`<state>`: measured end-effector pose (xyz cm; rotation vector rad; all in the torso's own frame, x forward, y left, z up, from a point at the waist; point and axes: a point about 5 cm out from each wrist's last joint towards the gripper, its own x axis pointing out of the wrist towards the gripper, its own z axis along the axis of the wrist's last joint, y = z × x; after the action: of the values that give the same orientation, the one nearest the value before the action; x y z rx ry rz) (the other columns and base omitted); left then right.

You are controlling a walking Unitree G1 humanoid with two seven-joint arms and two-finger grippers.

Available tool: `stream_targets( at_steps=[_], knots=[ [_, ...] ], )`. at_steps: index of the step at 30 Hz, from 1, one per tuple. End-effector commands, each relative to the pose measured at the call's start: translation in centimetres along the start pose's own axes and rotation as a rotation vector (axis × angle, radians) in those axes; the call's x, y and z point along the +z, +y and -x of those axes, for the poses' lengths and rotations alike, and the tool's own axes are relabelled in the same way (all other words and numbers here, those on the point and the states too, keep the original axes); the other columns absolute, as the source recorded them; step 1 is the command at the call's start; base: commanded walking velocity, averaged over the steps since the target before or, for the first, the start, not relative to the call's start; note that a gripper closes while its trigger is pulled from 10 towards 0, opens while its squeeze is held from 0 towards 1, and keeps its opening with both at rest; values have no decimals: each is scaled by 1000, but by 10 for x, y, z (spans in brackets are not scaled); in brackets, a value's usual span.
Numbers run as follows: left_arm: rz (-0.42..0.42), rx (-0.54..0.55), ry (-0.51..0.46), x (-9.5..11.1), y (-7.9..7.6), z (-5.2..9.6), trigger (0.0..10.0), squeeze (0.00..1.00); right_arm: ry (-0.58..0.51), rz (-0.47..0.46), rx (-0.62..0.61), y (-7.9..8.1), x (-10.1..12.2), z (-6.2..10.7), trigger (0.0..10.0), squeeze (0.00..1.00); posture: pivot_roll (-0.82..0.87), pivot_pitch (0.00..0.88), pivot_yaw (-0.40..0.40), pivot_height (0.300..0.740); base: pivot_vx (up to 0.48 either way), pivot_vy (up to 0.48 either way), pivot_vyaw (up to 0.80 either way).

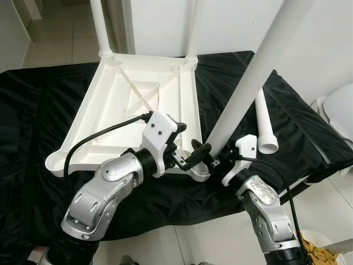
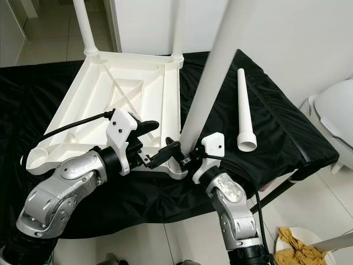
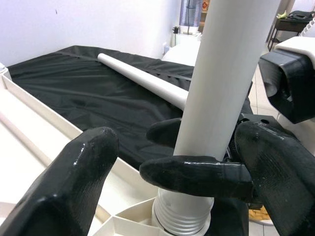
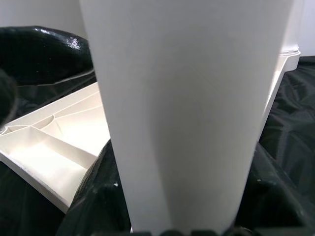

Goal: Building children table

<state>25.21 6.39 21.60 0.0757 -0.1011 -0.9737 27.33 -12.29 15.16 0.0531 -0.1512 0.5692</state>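
Tabletop [image 1: 138,99] lies upside down on black cloth [image 1: 33,110]. Right claw [image 1: 212,160] pinches leg [image 1: 242,88] low, holding it upright in near corner socket, likely for screwing in. Left claw [image 1: 190,157] spread beside leg base. Spare leg [image 1: 265,124] beyond tabletop's right edge.

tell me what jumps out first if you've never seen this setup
An upside-down white table top lies on a black cloth, with two legs already standing in its far corners. At the near right corner socket, the right gripper is clamped on a third white leg standing in the socket, the left gripper beside its base. A fourth leg lies loose on the cloth to the right.
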Motion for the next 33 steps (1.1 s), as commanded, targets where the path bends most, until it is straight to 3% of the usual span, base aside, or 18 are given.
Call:
stream_targets(
  at_steps=[1,8,12,18,26,33],
  knots=[
    [-8,-4,-8,4,-1,0,10000,0,163,-75,-56,-5,-31,8,10000,0,-54,85,-18,740,0,0,0],
    [-10,-3,-9,4,-2,0,10000,0,246,-94,-93,-10,-39,6,10000,0,-52,76,-23,740,0,0,0],
    [-10,0,-9,4,-2,0,10000,0,197,-28,-73,-9,-37,8,10000,0,-52,72,-28,740,0,0,0],
    [-8,4,-9,4,-2,0,10000,0,180,-34,-68,-4,-40,14,10000,0,-52,72,-31,740,0,0,0],
    [-8,-1,-12,4,-2,-1,10000,0,257,-40,-99,-11,-36,1,10000,0,-57,66,-29,740,0,0,0],
    [-11,1,-17,6,-2,-2,10000,0,290,-15,-51,-14,-31,-10,10000,0,-53,64,-35,740,0,0,0]
  ],
)
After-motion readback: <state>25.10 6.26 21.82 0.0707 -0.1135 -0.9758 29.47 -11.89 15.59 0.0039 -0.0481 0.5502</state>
